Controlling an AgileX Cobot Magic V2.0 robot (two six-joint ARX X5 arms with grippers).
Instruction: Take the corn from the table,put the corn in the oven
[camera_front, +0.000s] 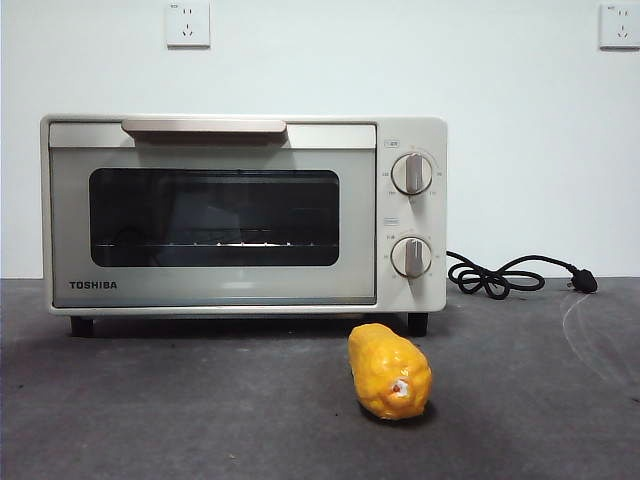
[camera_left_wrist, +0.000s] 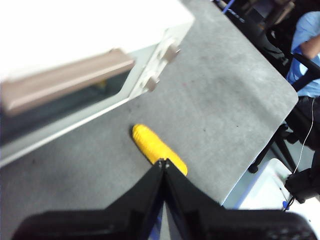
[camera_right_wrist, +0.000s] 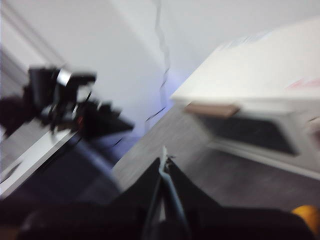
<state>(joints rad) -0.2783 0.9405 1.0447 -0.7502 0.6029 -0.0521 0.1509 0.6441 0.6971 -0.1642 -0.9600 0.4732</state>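
- The corn (camera_front: 390, 371) lies on the tabletop (camera_front: 200, 420), near side of the oven (camera_front: 243, 213), toward its right.
- Left end effector (camera_left_wrist: 163, 162) is above the corn, jaws together.
- Right end effector (camera_right_wrist: 164, 162) also has its jaws together.

Yellow-orange corn (camera_front: 389, 371), cream-white oven (camera_front: 243, 212), mottled dark grey table (camera_front: 150, 400)
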